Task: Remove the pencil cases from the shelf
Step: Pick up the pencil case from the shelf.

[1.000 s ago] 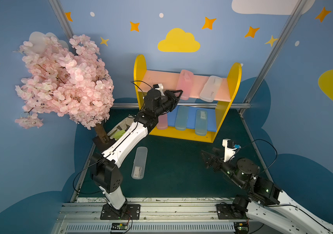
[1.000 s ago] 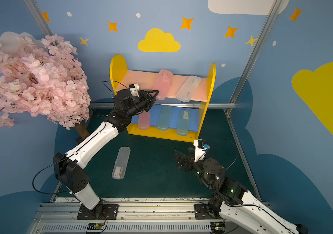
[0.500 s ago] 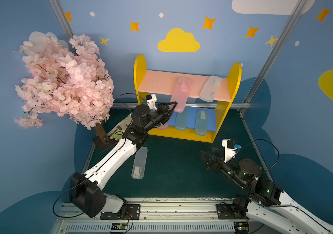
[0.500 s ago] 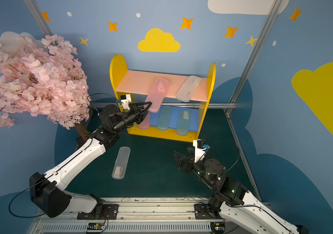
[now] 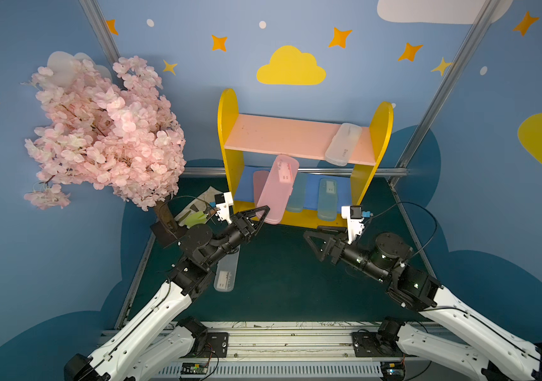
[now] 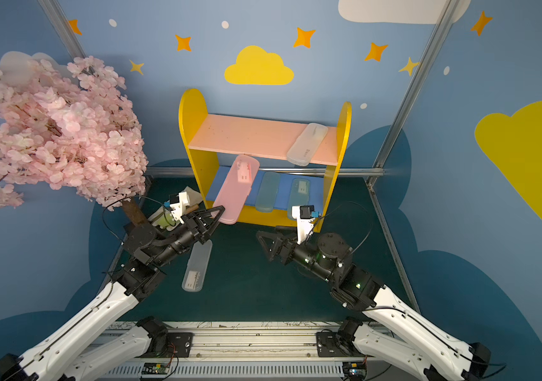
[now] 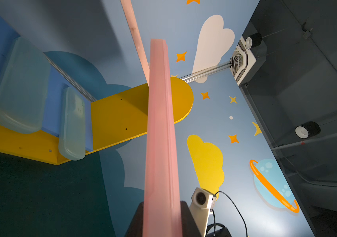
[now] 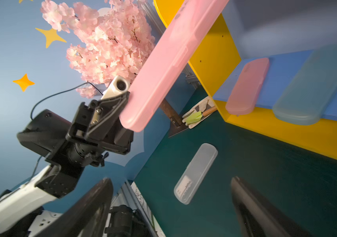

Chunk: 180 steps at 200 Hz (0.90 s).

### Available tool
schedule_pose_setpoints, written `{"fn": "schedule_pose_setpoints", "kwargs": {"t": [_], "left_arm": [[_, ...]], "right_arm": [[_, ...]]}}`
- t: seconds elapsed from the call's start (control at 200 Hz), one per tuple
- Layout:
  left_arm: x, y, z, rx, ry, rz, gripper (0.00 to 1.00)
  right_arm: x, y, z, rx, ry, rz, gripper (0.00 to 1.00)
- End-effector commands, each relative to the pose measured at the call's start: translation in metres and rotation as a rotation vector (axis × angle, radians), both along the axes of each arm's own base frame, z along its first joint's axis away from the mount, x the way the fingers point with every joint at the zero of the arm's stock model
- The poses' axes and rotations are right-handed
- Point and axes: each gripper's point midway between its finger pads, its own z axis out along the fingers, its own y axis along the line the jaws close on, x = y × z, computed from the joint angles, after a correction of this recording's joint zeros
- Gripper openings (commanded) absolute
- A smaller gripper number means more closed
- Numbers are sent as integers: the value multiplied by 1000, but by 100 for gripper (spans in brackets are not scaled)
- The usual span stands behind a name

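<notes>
The shelf (image 5: 299,142) stands at the back of the green mat. My left gripper (image 5: 263,211) is shut on the near end of a pink pencil case (image 5: 277,188), held off the boards and slanting up in front of the lower tier. A frosted white case (image 5: 343,144) lies on the pink upper board. On the blue lower board lie a second pink case (image 5: 259,183), partly hidden, and two pale blue cases (image 5: 296,198) (image 5: 326,199). Another frosted case (image 5: 226,272) lies on the mat under my left arm. My right gripper (image 5: 310,232) hangs open and empty before the shelf.
A pink blossom tree (image 5: 104,132) fills the left side, its trunk base (image 5: 167,227) just behind my left arm. A glove and green trowel (image 5: 197,214) lie beside the shelf's left panel. The arms' rail (image 5: 263,339) runs along the front edge.
My left arm has drawn back and down from the upper board, bringing the pink case off the shelf with it. My right gripper has shifted a little towards the shelf.
</notes>
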Motion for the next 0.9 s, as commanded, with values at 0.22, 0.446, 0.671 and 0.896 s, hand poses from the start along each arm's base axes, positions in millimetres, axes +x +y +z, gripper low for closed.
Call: {"fn": "schedule_pose_setpoints", "kwargs": {"t": [0.22,0.446,0.671,0.896], "left_arm": [[-33,16,11,-77,-107,-6,3],[-40,21,-2,-89,-86,-4,3],[-43,21,-3,-92,-94,-13,3],[-45,23,-3,-93,-99,-8,3]], "right_arm": [[22,42,41,245,126,144,87],[36,65,45,292,165,189,80],[48,86,44,326,203,231,68],[54,98,42,382,242,271,50]]}}
